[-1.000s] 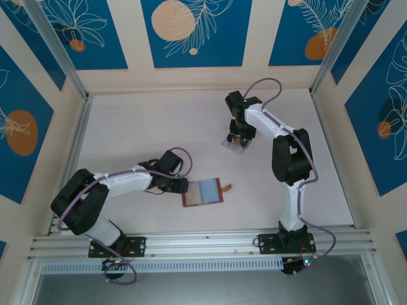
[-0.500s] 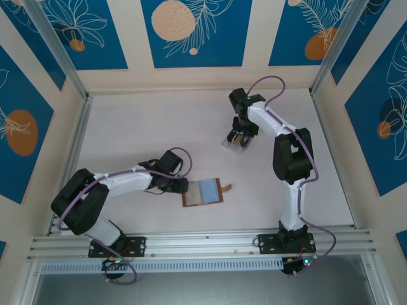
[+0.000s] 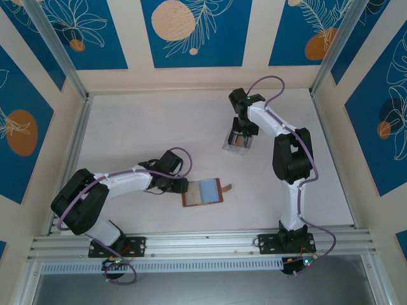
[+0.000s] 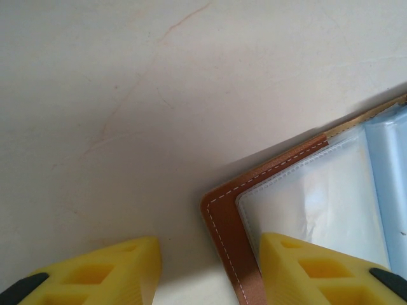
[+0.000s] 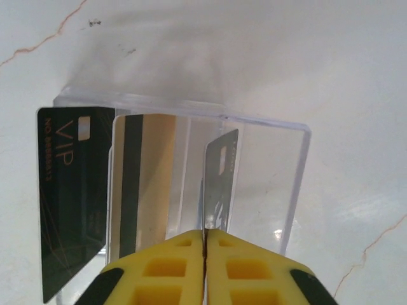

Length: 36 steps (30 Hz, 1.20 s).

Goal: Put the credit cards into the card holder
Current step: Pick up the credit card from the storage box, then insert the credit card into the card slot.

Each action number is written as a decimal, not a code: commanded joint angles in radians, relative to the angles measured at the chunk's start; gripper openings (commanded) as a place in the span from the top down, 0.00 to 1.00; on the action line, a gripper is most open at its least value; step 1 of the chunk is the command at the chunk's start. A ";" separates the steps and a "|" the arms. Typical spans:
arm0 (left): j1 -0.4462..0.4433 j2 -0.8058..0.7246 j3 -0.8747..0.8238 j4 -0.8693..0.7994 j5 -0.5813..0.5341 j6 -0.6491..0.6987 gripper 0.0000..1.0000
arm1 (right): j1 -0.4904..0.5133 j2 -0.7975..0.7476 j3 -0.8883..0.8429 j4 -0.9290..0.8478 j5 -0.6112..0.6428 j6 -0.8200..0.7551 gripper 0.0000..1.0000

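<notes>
On the worktop (image 3: 140,127), a brown leather card holder (image 3: 202,191) was seemingly braced by the splay-jawed left gripper (image 4: 210,244). A thin grey card (image 5: 219,184) was clamped in the right gripper (image 5: 205,236) for transfer.

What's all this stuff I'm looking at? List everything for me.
table: one, white, under everything
card holder: one, brown, open, near table's middle
tray: one, clear, farther back
black card: one, black, at one end of tray
gold card: one, gold, black stripe, tray's middle
grey card: one, grey, upright over tray
left gripper: one, yellow fingers, open at card holder's corner
right gripper: one, yellow fingers, shut on grey card
</notes>
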<state>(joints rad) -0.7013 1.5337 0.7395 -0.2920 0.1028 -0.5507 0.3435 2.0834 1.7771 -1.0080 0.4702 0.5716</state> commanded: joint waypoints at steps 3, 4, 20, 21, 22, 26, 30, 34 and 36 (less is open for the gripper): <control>-0.013 0.043 -0.024 0.037 0.049 -0.008 0.54 | 0.006 -0.061 0.009 -0.036 -0.005 -0.007 0.98; -0.012 0.043 -0.024 0.036 0.049 -0.006 0.54 | 0.008 -0.077 0.007 -0.038 -0.005 -0.010 1.00; -0.013 0.043 -0.009 0.005 0.045 0.027 0.57 | 0.237 -0.472 -0.338 0.251 -0.210 -0.120 1.00; -0.013 0.043 -0.007 0.003 0.045 0.030 0.57 | 0.254 -0.509 -0.406 0.321 -0.265 -0.112 1.00; -0.013 0.043 -0.005 -0.001 0.044 0.031 0.58 | 0.266 -0.547 -0.469 0.393 -0.329 -0.097 1.00; -0.013 0.040 -0.007 -0.011 0.036 0.030 0.59 | 0.298 -0.640 -0.692 0.634 -0.461 -0.035 1.00; -0.013 0.041 -0.014 -0.011 0.033 0.026 0.62 | 0.333 -0.676 -0.853 0.826 -0.509 0.017 1.00; -0.015 0.043 -0.015 -0.016 0.031 0.026 0.64 | 0.357 -0.692 -0.988 1.008 -0.543 0.084 1.00; -0.015 0.043 -0.014 -0.018 0.029 0.026 0.65 | 0.364 -0.696 -1.047 1.095 -0.557 0.122 1.00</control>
<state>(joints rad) -0.7013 1.5337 0.7418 -0.3069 0.0845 -0.5392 0.6971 1.4239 0.7837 -0.1242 -0.0208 0.6174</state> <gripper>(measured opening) 0.355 0.066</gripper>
